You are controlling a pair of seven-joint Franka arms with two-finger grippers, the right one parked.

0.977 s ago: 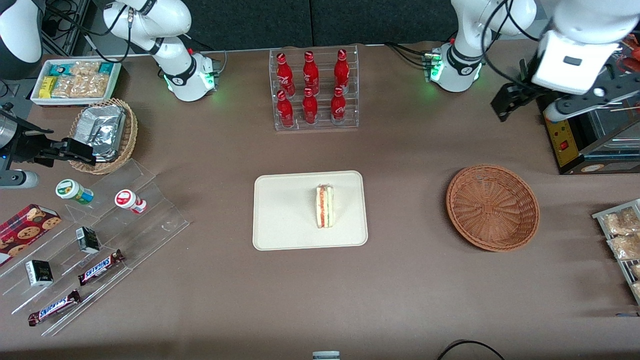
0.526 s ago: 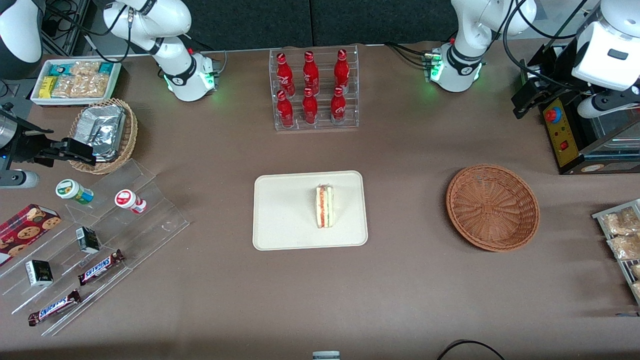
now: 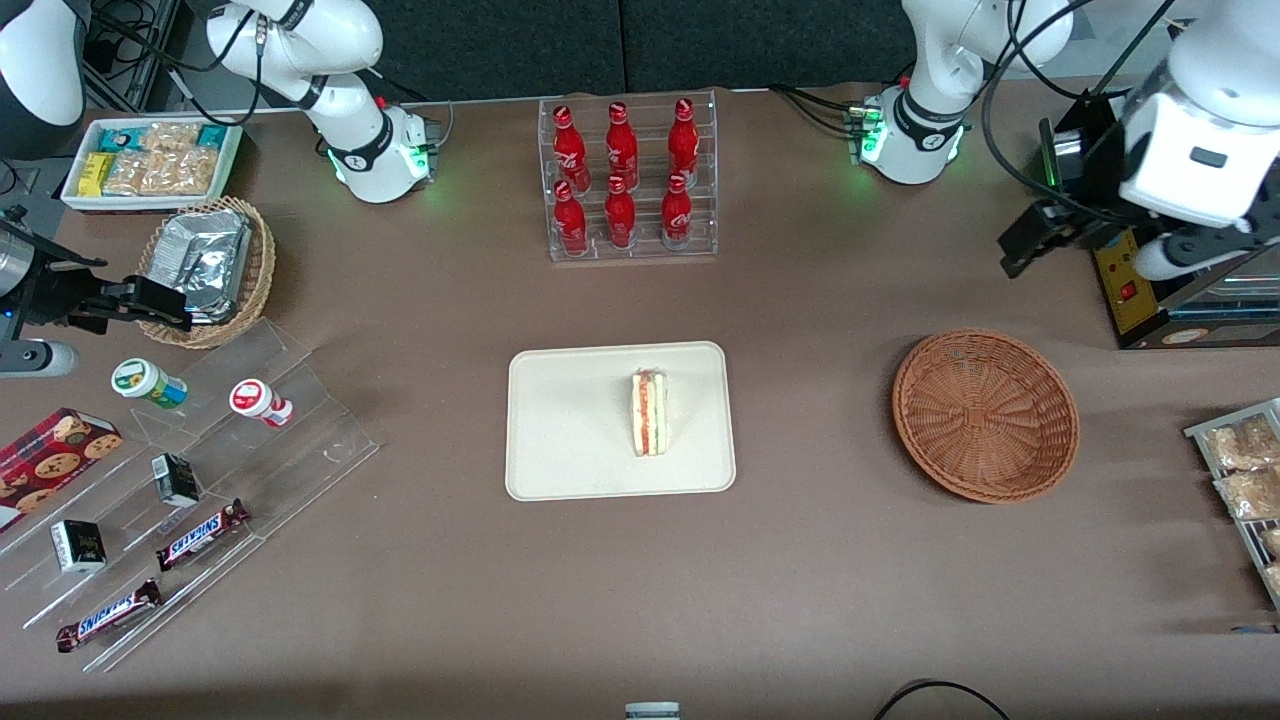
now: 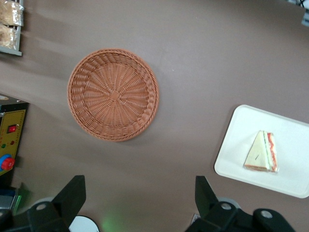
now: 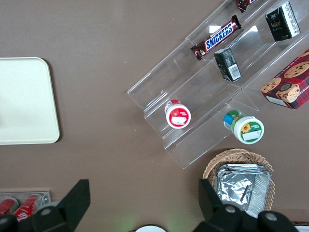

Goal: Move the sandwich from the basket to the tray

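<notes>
The sandwich (image 3: pixel 650 412) lies on the cream tray (image 3: pixel 560 440) in the middle of the table, its red and green filling showing. The reddish-brown wicker basket (image 3: pixel 985 415) sits empty beside the tray, toward the working arm's end. My left gripper (image 3: pixel 1025 245) hangs high above the table, farther from the front camera than the basket, near the black machine. Its fingers are open and hold nothing. The left wrist view shows the gripper (image 4: pixel 138 195), the empty basket (image 4: pixel 113 94), the tray (image 4: pixel 251 130) and the sandwich (image 4: pixel 261 152).
A clear rack of red bottles (image 3: pixel 628 180) stands farther back than the tray. A black machine with a red button (image 3: pixel 1150 290) and a rack of snack packets (image 3: pixel 1240 480) lie at the working arm's end. A foil-packet basket (image 3: pixel 205 270) and acrylic snack shelves (image 3: pixel 190 480) lie toward the parked arm's end.
My left gripper swung out toward the working arm's end, then came back a little and nearer the front camera. The sandwich, tray and basket have not moved.
</notes>
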